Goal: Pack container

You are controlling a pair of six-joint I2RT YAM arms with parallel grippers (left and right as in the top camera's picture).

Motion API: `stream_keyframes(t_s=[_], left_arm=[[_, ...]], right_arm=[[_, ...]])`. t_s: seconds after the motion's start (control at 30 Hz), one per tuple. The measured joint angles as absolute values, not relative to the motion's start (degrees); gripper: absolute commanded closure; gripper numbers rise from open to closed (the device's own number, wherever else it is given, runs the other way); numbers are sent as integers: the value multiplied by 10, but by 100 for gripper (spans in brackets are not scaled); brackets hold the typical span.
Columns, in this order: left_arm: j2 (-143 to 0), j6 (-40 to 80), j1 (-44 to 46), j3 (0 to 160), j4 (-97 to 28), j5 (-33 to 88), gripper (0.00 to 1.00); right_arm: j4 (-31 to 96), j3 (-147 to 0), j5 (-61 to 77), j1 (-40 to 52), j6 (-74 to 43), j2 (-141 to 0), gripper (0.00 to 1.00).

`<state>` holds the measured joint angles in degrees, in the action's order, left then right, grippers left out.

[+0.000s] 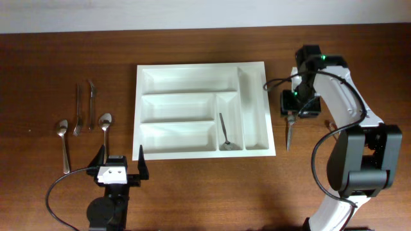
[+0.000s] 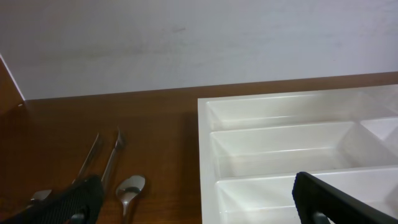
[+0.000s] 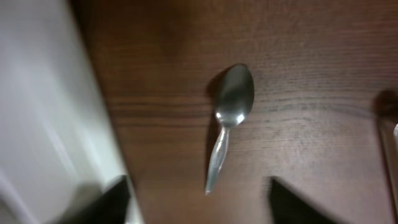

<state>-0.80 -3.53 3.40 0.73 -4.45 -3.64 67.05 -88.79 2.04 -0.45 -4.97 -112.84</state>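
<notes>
Nearest the front edge of the desk (image 1: 212, 192), the left tool (image 1: 121, 159) is raised with its jaws spread as wide as they go, holding nothing. Just beyond it, to the left, cutlery lies on the wood: a first spoon (image 1: 63, 142), a second spoon (image 1: 105, 122), a fork (image 1: 78, 110) and what looks like a knife (image 1: 91, 96). All four lie apart from one another, lengthwise front to back.

At the middle of the desk sits the container (image 1: 180, 80), a white tray of five compartments. A packed spoon (image 1: 224, 133) lies in its shorter upright compartment, bowl toward the front.

Right of the container, on bare wood near its rim, lies a loose spoon (image 3: 231, 109). The right tool (image 3: 207, 200) hovers over it, jaws parted, gripping nothing.
</notes>
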Motion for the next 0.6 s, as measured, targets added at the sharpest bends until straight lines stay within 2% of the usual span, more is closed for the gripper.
stream_keyframes(t_s=[0.47,0.53,0.6], left_arm=[[-8,-35,34,7,-44,-36,1],[-8,-35,34,7,-44,-36,1],[-8,-35,34,7,-44,-36,1]], right_arm=[[524,-739,13,-42,-48,-1128,55],[513,-733,13,-42,-50,-1128,64],[507,-729,13,-42,-55,-1128,67]])
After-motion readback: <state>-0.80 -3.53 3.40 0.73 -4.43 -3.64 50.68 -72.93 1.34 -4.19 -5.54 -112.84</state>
